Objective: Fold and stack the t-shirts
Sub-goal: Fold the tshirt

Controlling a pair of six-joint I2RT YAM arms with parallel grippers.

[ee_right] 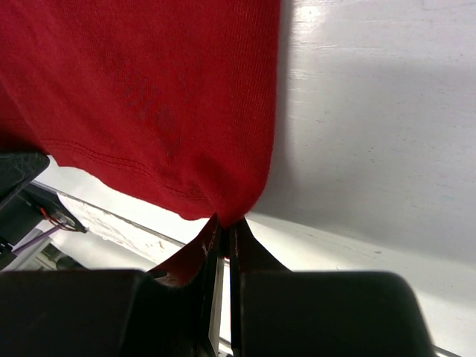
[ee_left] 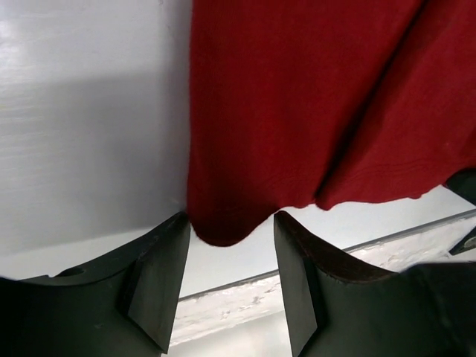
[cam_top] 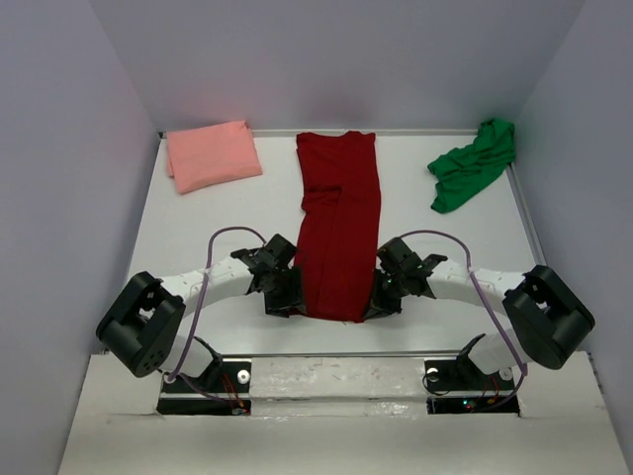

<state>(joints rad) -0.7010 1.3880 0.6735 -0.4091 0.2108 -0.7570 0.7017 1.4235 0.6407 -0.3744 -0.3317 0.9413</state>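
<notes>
The dark red t-shirt is laid as a long strip down the centre of the frame. It is judged soft and limp, best gripped at its lower hem corners. One corner is pinched by the closed right gripper; the other is straddled by the parted, empty left gripper.

Centre t-shirt between left t-shirt and right t-shirt.

Centre t-shirt: dk red, plain. Far-left t-shirt: salmon pink, plain. Far-right t-shirt: bright green, plain. Table: white. Left tool, right tool: black. Arm links: white. Cables: purple. Walls: pale grey-lilac.
</notes>
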